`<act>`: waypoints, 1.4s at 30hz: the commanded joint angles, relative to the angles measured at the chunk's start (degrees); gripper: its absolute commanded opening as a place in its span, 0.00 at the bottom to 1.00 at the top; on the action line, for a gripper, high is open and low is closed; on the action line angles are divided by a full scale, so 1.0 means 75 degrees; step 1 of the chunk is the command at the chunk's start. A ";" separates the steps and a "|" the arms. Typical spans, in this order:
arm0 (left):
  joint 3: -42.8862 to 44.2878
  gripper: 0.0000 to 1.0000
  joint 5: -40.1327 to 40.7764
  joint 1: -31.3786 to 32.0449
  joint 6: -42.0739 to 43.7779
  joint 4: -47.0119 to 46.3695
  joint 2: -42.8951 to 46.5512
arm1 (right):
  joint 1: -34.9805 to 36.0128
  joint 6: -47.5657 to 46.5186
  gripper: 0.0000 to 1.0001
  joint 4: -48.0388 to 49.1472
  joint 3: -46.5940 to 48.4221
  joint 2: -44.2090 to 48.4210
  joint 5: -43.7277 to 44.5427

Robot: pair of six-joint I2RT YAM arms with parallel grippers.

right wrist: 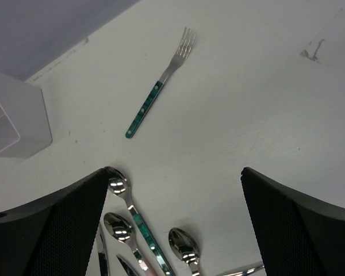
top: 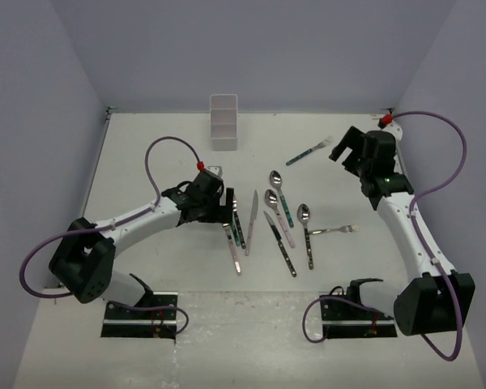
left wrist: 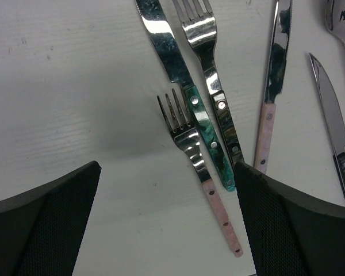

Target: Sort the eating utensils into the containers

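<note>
Overhead, the holder stands upright at 12 o'clock on the table, well apart from the cutlery lying loose at the centre. The left claw hangs over the 9 o'clock edge of that scatter and hides what is beneath it. The right claw sits out at 2 o'clock, near a lone teal fork. This view also shows a silver fork at 4 o'clock of the scatter.

Closer in, the left wrist view shows what the top view hides. A pink fork lies flat between the fingers, tines toward 11 o'clock, just beside the handle of a teal knife. The end of a pink knife lies just beside the 3 o'clock finger. The left claw is spread wide and grips nothing; whether its tips touch the table I cannot tell.

The right wrist view shows the right claw spread just as wide and empty, above the table. The teal fork lies at 12 o'clock, a holder corner at 9 o'clock, and three spoons at 6 o'clock between the fingers.
</note>
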State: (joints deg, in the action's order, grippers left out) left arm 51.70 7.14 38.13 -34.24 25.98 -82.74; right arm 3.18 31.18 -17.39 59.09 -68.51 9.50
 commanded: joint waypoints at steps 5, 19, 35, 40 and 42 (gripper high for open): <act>-0.0681 1.00 0.0699 0.0948 -0.1338 -0.0171 0.0508 | 0.0326 0.0402 0.99 -0.1607 0.0091 0.0285 0.0574; -0.1163 0.98 0.1638 0.2275 -0.2466 -0.0018 0.0028 | 0.0361 0.0202 0.99 -0.1631 -0.0895 0.1928 0.0327; -0.0952 0.78 0.2458 0.2369 -0.3204 0.0122 -0.0956 | 0.0361 0.0038 0.99 -0.1584 -0.0976 0.2291 0.0105; -0.0871 0.67 0.2470 0.2357 -0.3239 0.0017 -0.1143 | 0.0361 0.0026 0.99 -0.1514 -0.1000 0.2303 -0.0036; -0.0824 0.52 0.2517 0.2357 -0.3274 0.0017 -0.1296 | 0.0361 0.0026 0.99 -0.1490 -0.1000 0.2291 -0.0048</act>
State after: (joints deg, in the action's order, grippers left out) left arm 45.50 26.63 55.68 -55.86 26.06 -89.36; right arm 5.63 31.90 -29.76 51.99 -51.99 9.80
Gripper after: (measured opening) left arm 0.554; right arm 0.990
